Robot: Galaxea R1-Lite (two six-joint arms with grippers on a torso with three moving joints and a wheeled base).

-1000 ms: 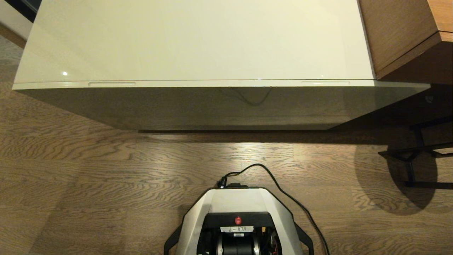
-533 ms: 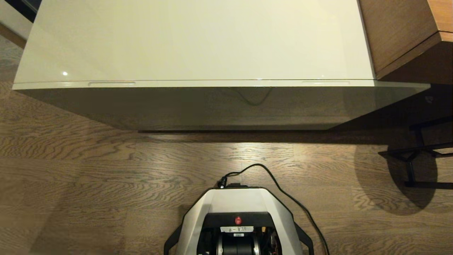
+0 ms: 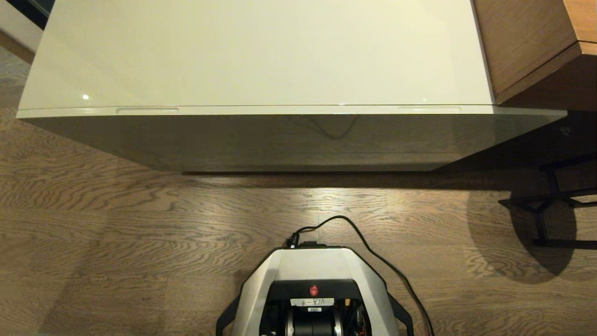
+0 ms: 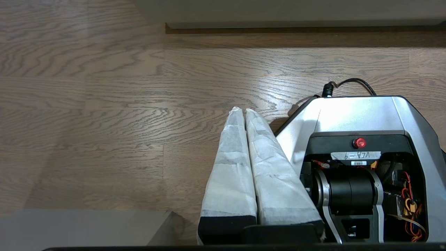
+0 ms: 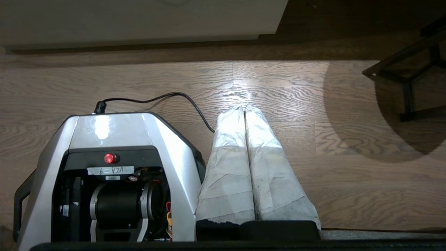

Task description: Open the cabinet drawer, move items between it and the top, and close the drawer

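Note:
The cabinet drawer (image 3: 298, 140) is shut; its glossy beige-grey front runs the whole width of the low cabinet, with one slim slot (image 3: 147, 110) on the left of its upper edge and another slot (image 3: 428, 109) on the right. Above it, the cream-white top (image 3: 261, 51) is bare. The items are out of view. Neither arm shows in the head view. My left gripper (image 4: 243, 110) hangs over the floor beside the base, its white-wrapped fingers (image 4: 231, 167) pressed together on nothing. My right gripper (image 5: 244, 107) hangs on the base's other side, also shut and empty.
My grey base (image 3: 315, 275) stands on the wooden floor (image 3: 140, 224), a short way before the cabinet, with a black cable (image 3: 373, 249) trailing to its right. Brown wooden furniture (image 3: 531, 42) adjoins the cabinet's right end. A black metal frame (image 3: 545, 200) stands on the floor at the right.

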